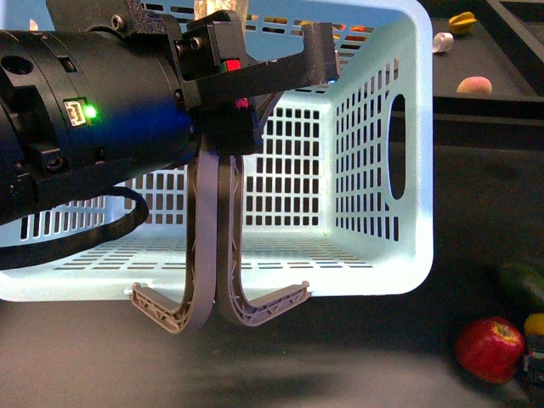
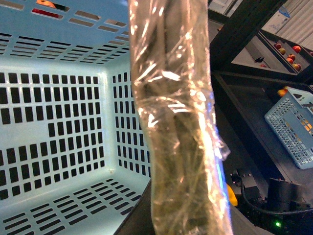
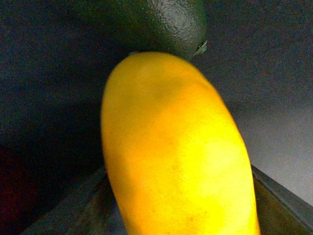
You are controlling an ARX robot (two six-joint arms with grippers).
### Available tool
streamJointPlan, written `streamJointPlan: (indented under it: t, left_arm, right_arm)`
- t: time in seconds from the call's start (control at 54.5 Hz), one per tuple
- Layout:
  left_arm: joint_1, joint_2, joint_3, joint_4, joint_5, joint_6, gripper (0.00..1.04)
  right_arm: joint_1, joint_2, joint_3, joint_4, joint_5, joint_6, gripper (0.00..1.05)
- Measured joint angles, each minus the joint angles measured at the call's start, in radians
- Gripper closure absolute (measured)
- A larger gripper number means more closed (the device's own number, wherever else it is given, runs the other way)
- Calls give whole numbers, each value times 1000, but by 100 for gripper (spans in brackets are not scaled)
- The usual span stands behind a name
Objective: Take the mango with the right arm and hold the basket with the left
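hanging handles (image 1: 202,255): under left gripper (image 1: 263,59), grip unclear
mango (image 3: 171,156): 4 o'clock of basket (image 1: 416,170), touching green fruit (image 3: 161,24)
right gripper (image 1: 535,355): grip unclear

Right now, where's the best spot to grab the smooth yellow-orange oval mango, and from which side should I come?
Probably its middle, across the short width, from above. The smooth yellow-orange oval mango is long and rounded, and the pebbly dark green fruit touches one end, so an end-on approach looks blocked. The red apple lies close beside it.
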Motion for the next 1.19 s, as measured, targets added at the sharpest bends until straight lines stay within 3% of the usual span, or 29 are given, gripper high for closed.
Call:
streamJointPlan:
  t: [0.073,0.183,0.661,0.881,1.193]
  left_arm:
    - [0,0,0,0,0,0,99]
    - [0,0,0,0,0,0,99]
    - [0,0,0,0,0,0,99]
    - [0,0,0,0,1,0,99]
    - [0,0,0,0,0,0,99]
  right_arm:
    - [-1,0,-1,0,-5,0,41]
    - [-10,-12,-18,0,-36,2,48]
    - [4,-435,-279,-12,-281,87,48]
    - [104,-745,-396,-110,-355,200,49]
    - [364,-1182,-417,-292,-357,401,49]
